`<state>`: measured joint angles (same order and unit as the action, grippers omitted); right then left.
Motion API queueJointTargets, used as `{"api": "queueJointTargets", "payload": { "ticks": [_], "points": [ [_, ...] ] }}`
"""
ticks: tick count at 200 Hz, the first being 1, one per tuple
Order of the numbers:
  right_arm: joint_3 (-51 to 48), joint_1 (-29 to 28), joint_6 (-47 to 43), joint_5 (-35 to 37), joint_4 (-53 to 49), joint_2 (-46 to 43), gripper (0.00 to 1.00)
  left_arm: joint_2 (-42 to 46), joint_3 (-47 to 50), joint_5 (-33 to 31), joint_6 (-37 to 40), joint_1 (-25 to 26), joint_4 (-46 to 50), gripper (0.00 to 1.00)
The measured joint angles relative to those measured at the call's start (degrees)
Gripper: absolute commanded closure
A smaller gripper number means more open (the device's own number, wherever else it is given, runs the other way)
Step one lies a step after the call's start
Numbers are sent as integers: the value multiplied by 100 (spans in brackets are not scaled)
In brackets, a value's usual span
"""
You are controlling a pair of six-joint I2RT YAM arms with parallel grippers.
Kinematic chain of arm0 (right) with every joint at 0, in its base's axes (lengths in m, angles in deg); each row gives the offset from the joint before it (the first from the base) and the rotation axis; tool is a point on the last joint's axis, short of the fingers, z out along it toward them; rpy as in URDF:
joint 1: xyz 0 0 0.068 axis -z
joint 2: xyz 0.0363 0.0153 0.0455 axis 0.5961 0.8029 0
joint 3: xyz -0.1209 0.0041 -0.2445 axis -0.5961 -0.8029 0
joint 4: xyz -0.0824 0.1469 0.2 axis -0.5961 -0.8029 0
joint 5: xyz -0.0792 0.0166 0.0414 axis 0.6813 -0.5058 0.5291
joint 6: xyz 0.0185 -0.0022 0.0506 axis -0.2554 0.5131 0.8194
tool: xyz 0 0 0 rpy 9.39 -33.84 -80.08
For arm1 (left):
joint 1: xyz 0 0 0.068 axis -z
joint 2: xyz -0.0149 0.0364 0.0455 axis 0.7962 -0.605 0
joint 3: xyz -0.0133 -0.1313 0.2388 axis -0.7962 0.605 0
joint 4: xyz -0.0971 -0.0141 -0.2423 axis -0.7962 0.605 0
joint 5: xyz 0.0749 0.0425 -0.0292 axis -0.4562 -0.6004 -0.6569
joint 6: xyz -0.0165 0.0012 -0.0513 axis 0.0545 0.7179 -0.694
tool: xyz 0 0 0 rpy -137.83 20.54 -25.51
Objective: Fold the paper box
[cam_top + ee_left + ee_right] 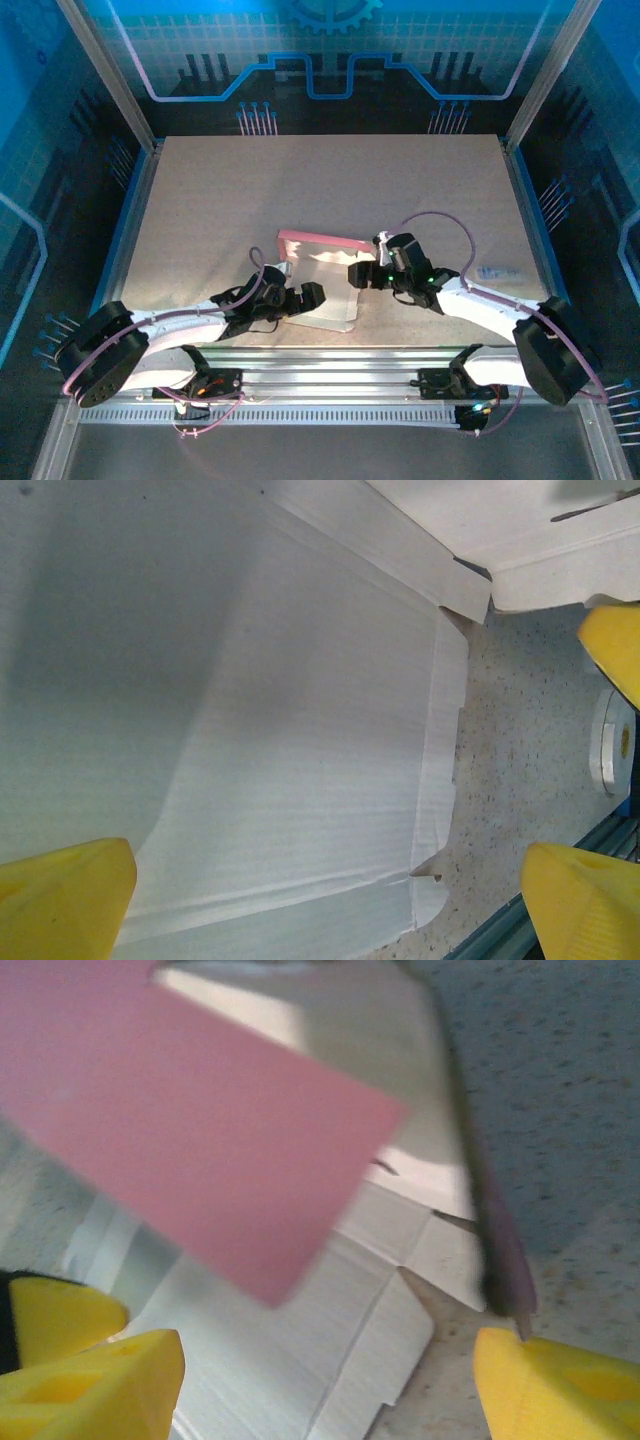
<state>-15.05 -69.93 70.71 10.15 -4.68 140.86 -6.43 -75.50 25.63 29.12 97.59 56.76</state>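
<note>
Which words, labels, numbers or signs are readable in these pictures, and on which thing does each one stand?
No text is readable.
Paper box: plain faces, no print seen.
Small pale mark on the table: too small to read.

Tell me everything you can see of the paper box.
The paper box is thin card, half folded, near the middle of the table. Its whitish inner face lies flat, facing up, scored with creases and cut tabs at the edges. Along the far side a long pink panel stands tilted up. The open left hand hovers over its near left part and the right hand sits at its right edge; whether either touches it is unclear.
</note>
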Motion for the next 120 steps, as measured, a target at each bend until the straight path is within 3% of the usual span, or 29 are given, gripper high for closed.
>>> {"api": "queueJointTargets", "payload": {
  "ticks": [44, 71, 120],
  "points": [
    [85, 275, -125, 4, 7, 490, 24, -31, 37, -42, -120, 111, -160, 1],
    [240, 317, -160, -4, 9, 772, 30, -42, 37, -85, -127, 173, -181, 1],
    [138, 315, 96, -125, -179, 396, 30, -42, 42, -219, -240, 225, -205, 1]
  ]
}}
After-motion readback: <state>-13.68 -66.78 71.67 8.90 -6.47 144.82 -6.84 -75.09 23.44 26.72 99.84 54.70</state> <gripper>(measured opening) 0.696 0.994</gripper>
